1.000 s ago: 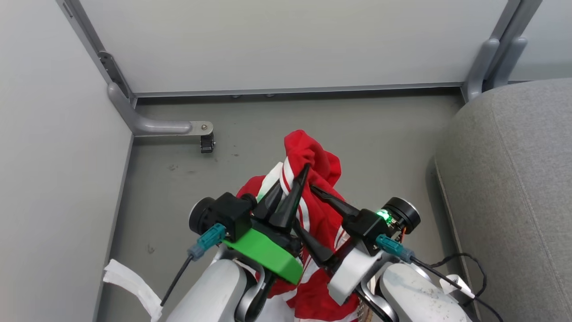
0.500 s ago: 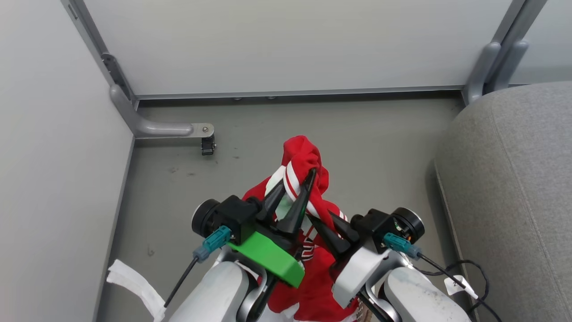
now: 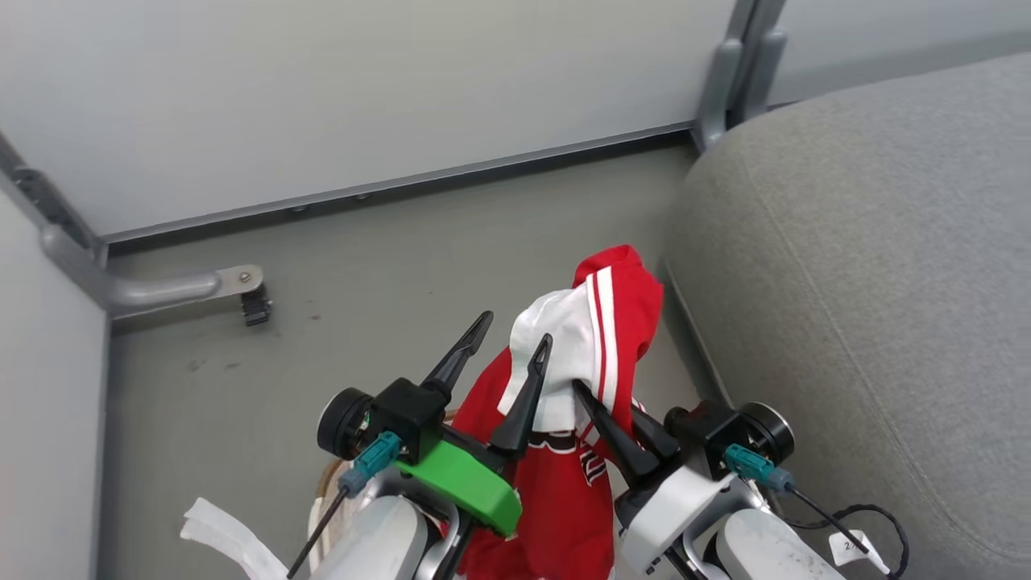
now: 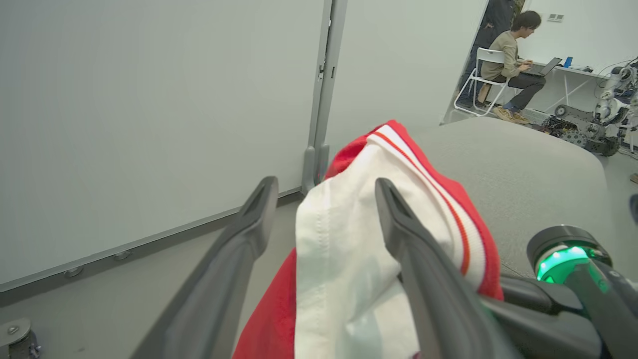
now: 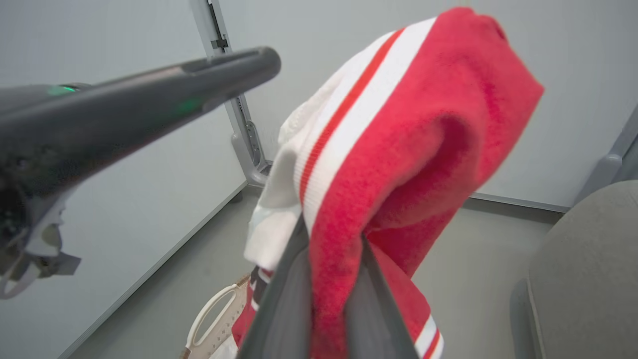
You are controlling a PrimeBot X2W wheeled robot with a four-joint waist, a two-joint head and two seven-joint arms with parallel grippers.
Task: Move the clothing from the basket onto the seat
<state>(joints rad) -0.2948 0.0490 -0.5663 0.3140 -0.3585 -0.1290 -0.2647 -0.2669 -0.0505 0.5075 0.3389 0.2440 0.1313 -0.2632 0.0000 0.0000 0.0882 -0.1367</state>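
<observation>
A grey metal bracket with a small black caster is seen at the left of the grey floor, at the foot of the pale wall panels. The basket is glimpsed in the right wrist view, where its white side handle is seen low down beneath the hanging fabric. The left claw is spread wide, its two dark fingers well apart. In the left wrist view the white part of the clothing is seen between them, unpinched, with the right-hand finger crossing in front of the cloth. The clothing, red with broad white stripes, is held up clear of the floor in a bunch. Its lower part is left hanging between the two pale forearms, down toward the basket. The right claw is closed on a red fold of the clothing, the fabric being draped over its fingers. The seat is seen at the right. The top of the bunch is held just beside its rounded left edge, and none of the fabric is laid on the cushion.
</observation>
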